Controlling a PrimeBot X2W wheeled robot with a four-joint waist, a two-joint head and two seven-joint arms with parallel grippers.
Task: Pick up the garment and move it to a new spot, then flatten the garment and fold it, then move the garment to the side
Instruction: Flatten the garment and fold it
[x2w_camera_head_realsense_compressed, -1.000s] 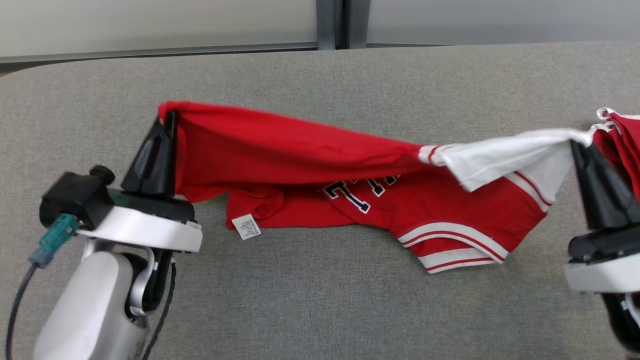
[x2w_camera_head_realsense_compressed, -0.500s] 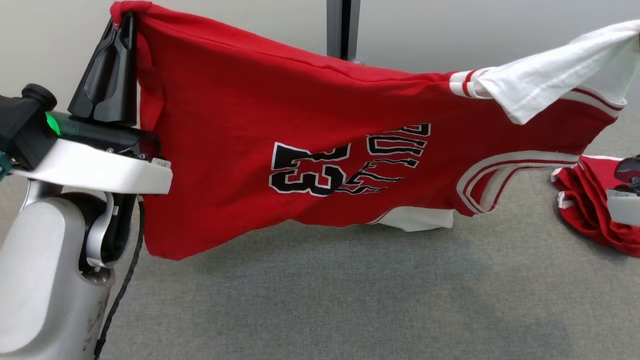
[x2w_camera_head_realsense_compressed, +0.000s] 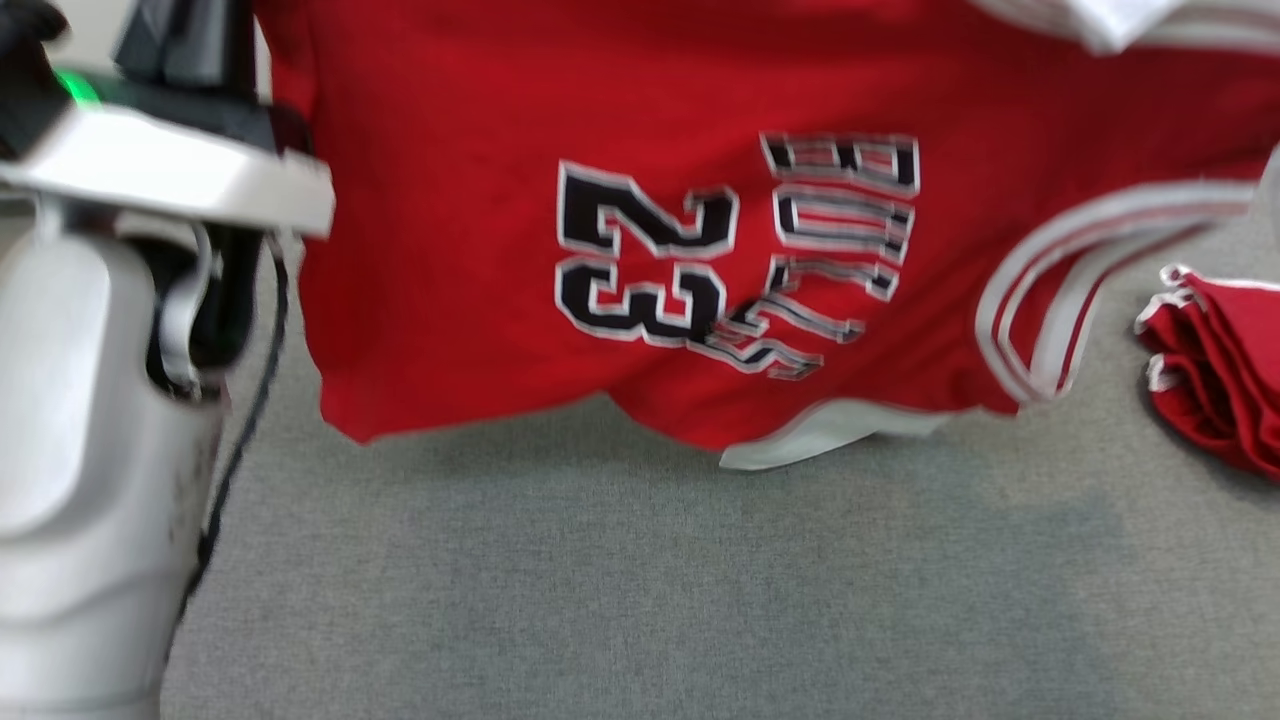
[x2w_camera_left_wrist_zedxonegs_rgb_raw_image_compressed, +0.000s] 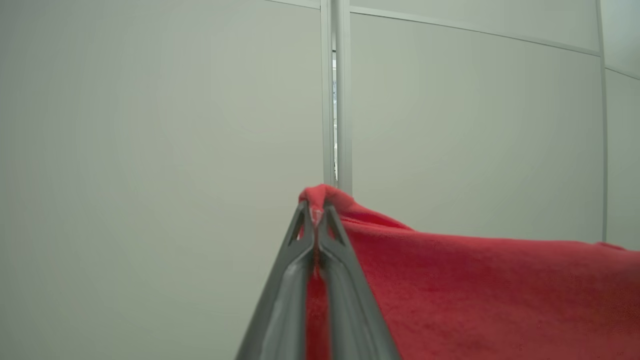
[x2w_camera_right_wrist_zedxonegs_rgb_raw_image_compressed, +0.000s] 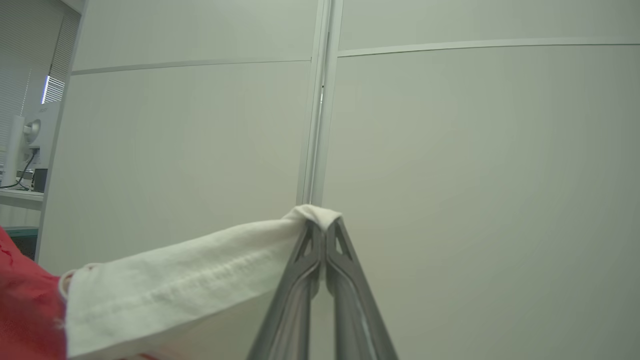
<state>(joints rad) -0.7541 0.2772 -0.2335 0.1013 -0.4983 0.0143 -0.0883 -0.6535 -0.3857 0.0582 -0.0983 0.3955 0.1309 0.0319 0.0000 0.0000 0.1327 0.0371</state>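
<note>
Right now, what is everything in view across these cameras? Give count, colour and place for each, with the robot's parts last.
jersey: one, red with a black 23 and white trim, hanging spread above the table
second garment: one, red with white trim, bunched on the table at the right
table: one, grey fabric top, below the jersey
wall panels: several, pale, behind the work area
post: one, grey metal, between the panels
monitor: one, white, far left of the right wrist view
forearm: one, pale silver, left side of the head view
left claw: one, dark, shut on the jersey's red corner
right claw: one, dark, shut on the jersey's white sleeve
</note>
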